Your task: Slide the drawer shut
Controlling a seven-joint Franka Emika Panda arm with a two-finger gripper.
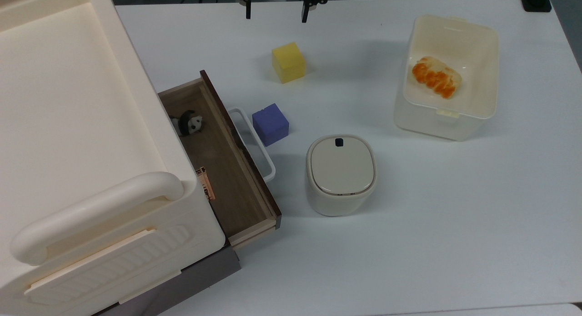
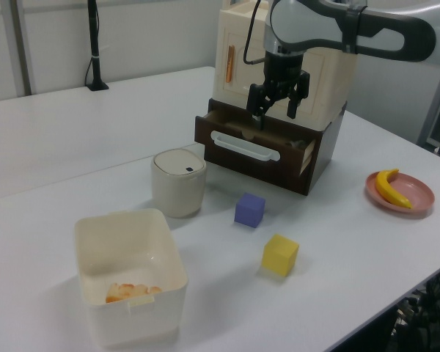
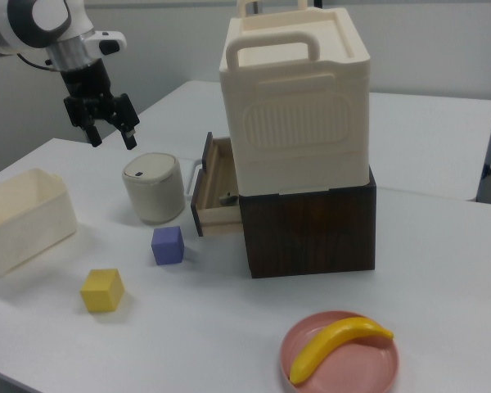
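Note:
The drawer (image 1: 223, 178) stands pulled out from the dark brown cabinet under the cream box, its wood-grain inside showing. Its dark front panel (image 2: 238, 156) carries a thin white loop handle (image 1: 253, 144). In the right view the drawer (image 3: 213, 195) juts toward the right view's left. A small panda toy (image 1: 188, 122) and an orange item (image 1: 205, 184) lie inside. My gripper (image 1: 275, 13) hangs open and empty, high above the table. It is well away from the handle, past the yellow cube at the top view's upper edge. It also appears in the left view (image 2: 275, 111) and the right view (image 3: 113, 137).
A purple cube (image 1: 270, 124) sits right beside the handle. A lidded cream canister (image 1: 340, 173) stands just in front of the drawer. A yellow cube (image 1: 288, 62) lies farther out. A white bin (image 1: 445, 120) holds orange food. A pink plate (image 3: 368, 370) with a banana lies near the cabinet.

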